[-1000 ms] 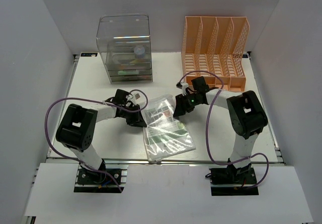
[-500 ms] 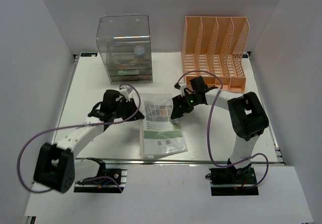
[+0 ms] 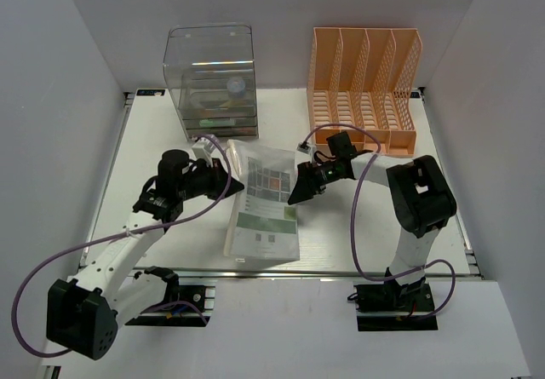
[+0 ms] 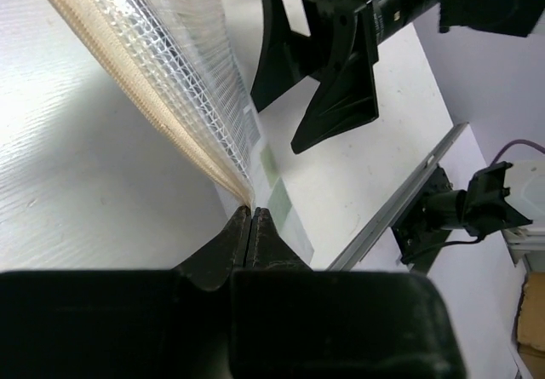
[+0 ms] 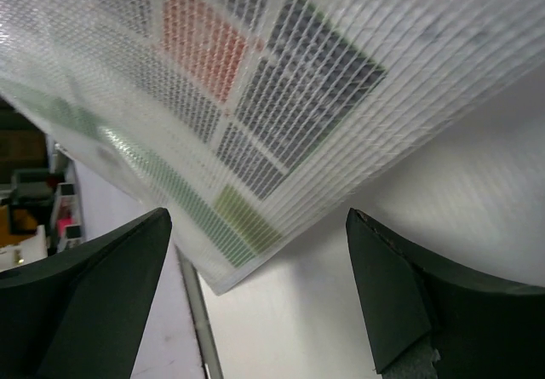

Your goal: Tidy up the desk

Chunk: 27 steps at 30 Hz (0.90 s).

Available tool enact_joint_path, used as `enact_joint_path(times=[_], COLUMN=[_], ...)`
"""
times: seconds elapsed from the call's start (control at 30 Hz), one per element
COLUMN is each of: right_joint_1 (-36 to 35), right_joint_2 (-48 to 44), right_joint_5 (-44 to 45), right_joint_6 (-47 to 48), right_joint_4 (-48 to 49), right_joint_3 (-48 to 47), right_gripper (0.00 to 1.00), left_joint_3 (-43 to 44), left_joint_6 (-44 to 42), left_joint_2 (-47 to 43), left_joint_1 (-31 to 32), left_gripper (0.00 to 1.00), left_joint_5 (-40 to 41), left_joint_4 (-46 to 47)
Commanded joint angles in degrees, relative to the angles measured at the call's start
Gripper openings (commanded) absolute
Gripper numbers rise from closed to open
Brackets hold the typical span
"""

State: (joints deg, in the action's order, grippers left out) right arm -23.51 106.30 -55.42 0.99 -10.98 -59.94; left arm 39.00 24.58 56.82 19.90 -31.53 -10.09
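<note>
A clear drawer box stands left of centre at the top of the overhead view, with something round dimly visible inside. An orange file rack with four slots stands at upper right. Mid-frame below them is a see-through mesh pouch with a cream zip edge, holding sheets printed with red, dark and green blocks.

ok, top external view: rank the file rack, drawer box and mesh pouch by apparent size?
1. orange file rack
2. clear drawer box
3. mesh pouch
Box versus pouch is close. The box stands tall, so its top is nearer the camera, and that pair is unsure.
</note>
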Motion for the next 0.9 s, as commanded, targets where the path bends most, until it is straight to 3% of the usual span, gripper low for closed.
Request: enact_joint_path(times=[0.0,0.53,0.73,0.87], right_joint_1=[0.0,-0.3,-0.5,-0.4], right_joint_2=[-2.3,-1.7,-2.0,0.7], right_joint_5=[-8.2,-10.4,-12.8,-13.7], right_joint_6=[-2.6,-9.4,-17.3,-18.5], right_joint_4=[4.1,18.4,35.1,36.2], right_joint_3=[1.3,6.8,8.8,6.6], right_gripper=[0.89,0.89,0.89,0.89], left_joint_3=[0.7,-2.9,-4.1,-4.1], left_joint_6=[0.6,7.5,8.4,8.2], left_joint_2=[-2.7,-8.3,-9.3,-9.7], left_joint_1=[0.2,0.2,0.2,0.2], left_gripper=[0.0,0.0,0.0,0.0], left_joint_5=[-2.9,-7.1,-7.2,-6.9], left_joint_4=[3.3,9.6,9.6,9.6])
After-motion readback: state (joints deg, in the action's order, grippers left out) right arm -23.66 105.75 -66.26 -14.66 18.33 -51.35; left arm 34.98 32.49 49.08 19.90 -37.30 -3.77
